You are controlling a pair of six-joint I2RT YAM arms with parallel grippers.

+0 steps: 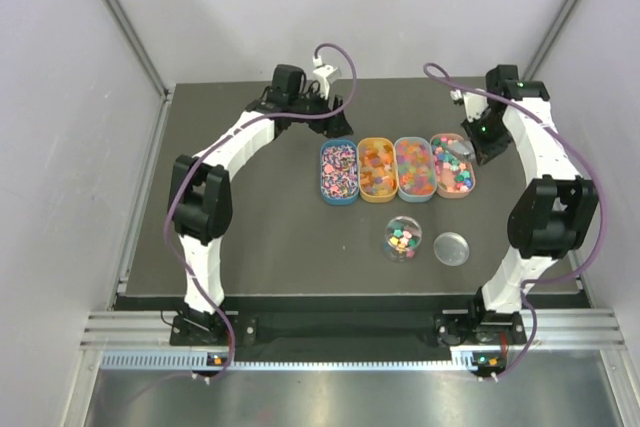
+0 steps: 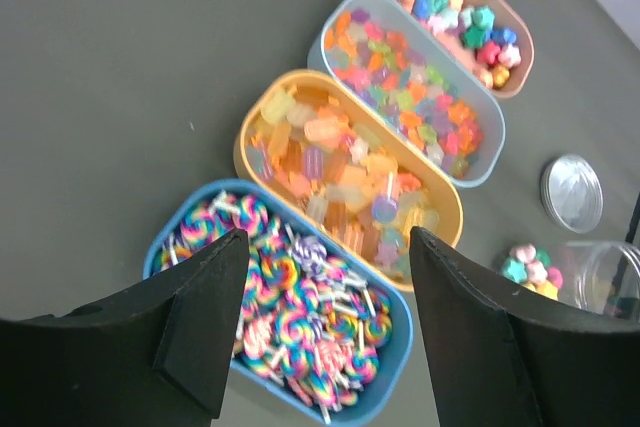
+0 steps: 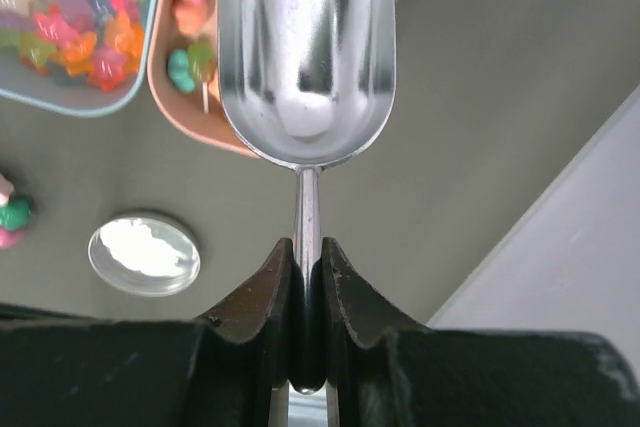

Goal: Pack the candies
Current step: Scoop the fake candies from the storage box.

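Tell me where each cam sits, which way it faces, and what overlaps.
Top external: fixed above and behind the bases, looking down on the table; left arm and right arm show whole.
Left wrist: looking down through the open left gripper at candies in the blue tray.
Right wrist: looking down along the scoop, clamped in the right gripper, over the pink tray.
Shared: the lid shows in all three.

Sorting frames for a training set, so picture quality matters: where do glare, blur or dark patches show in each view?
Right wrist: bright glare on the scoop bowl, and the lid is mostly washed out white. Left wrist: the left pincer is a near-black silhouette; the candies look slightly soft. Top external: evenly lit, candies too small to resolve.
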